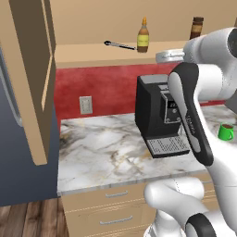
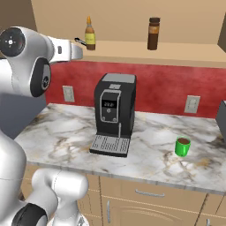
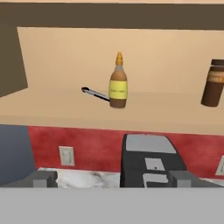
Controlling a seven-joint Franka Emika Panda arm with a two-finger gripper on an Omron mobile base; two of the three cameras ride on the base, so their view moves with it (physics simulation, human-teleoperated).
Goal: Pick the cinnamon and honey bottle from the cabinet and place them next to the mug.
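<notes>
Gripper (image 3: 112,177) at frame bottom stands fully open and empty, squared on the honey bottle (image 3: 118,83) at centre, evidently lining up the first pick.

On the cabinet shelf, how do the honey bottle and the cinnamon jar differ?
The honey bottle is amber with a pointed orange nozzle; the cinnamon is a dark brown cylinder with a flat cap. The honey bottle tapers to a narrow neck, while the cinnamon keeps straight sides. The honey bottle stands to the cinnamon's left in all three views. Both stand upright on the cabinet shelf, ungripped.
</notes>
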